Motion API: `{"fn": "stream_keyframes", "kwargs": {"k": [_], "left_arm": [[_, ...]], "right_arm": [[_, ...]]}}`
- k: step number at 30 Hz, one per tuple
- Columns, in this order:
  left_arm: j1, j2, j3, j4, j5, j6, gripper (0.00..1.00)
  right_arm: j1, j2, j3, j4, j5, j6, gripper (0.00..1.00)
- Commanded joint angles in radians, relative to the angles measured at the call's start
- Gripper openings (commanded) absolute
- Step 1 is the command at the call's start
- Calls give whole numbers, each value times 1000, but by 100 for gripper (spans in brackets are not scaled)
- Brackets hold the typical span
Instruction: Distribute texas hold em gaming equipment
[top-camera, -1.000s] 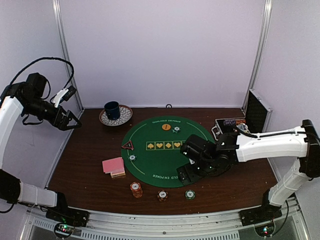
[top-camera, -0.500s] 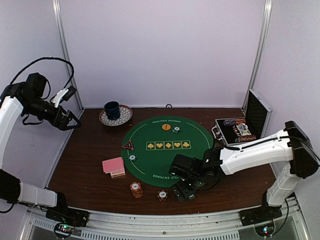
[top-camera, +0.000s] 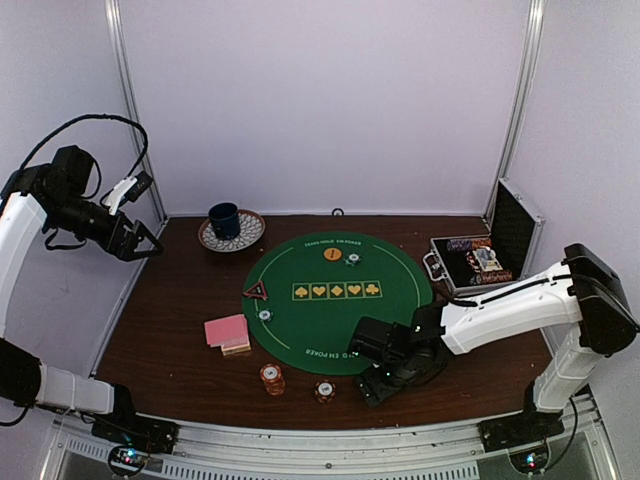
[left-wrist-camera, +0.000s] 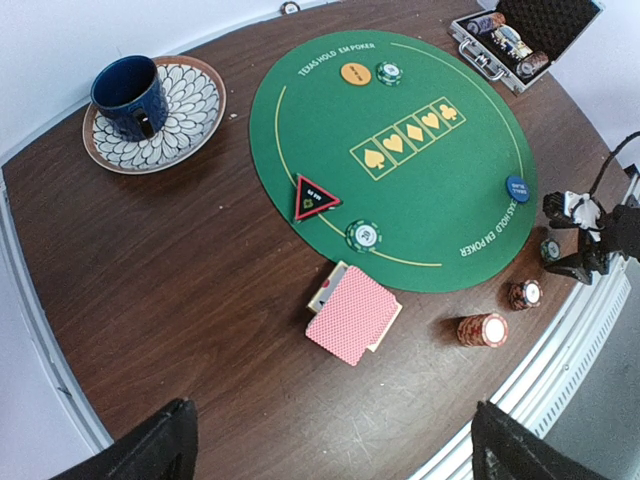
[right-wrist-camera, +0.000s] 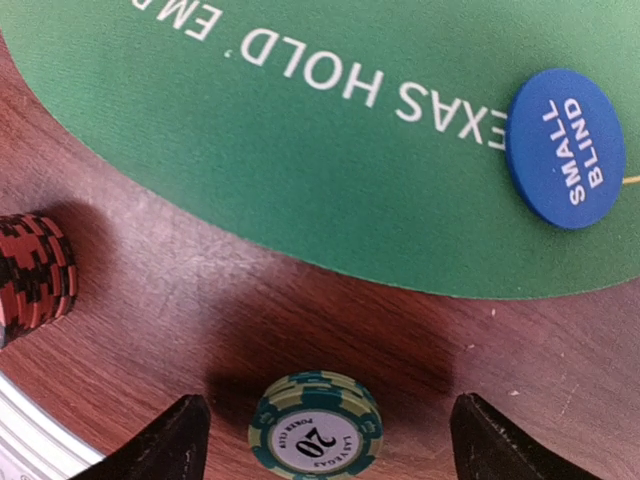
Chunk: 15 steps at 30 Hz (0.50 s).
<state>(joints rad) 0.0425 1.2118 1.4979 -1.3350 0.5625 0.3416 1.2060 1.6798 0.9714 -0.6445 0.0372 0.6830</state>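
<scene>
Right end effector (right-wrist-camera: 325, 440) has dropped from the mat (right-wrist-camera: 300, 150) to the green chips (right-wrist-camera: 316, 425), jaws wide on both sides, holding nothing, probably to grip them.

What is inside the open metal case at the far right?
The metal case holds rows of chips and a colourful box; whatever lies beneath them is covered.

Bright, even light — wrist-view edges seemingly warped.
</scene>
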Motion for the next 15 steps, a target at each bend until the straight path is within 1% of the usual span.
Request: {"fn": "stream_keyframes", "kwargs": {"k": [1,4,7,10,15], "left_arm": [[7,3,-1,25,14,-3,98],[7,3,-1,26,15,-2,98],[7,2,-7,26,18,-1,98],[7,3,-11,25,19,-1,98],[7,0,-8,25,20,-1,98]], "right_arm": [[-9,5,-12,30,-11,7,85],[-14,7,-23,35,-18,11,84],[-15,4,-29,43,-22,14,79],[-17,-2,-30,44,-23,15,74],[-18,-5,-25,42,-27,11,61]]}}
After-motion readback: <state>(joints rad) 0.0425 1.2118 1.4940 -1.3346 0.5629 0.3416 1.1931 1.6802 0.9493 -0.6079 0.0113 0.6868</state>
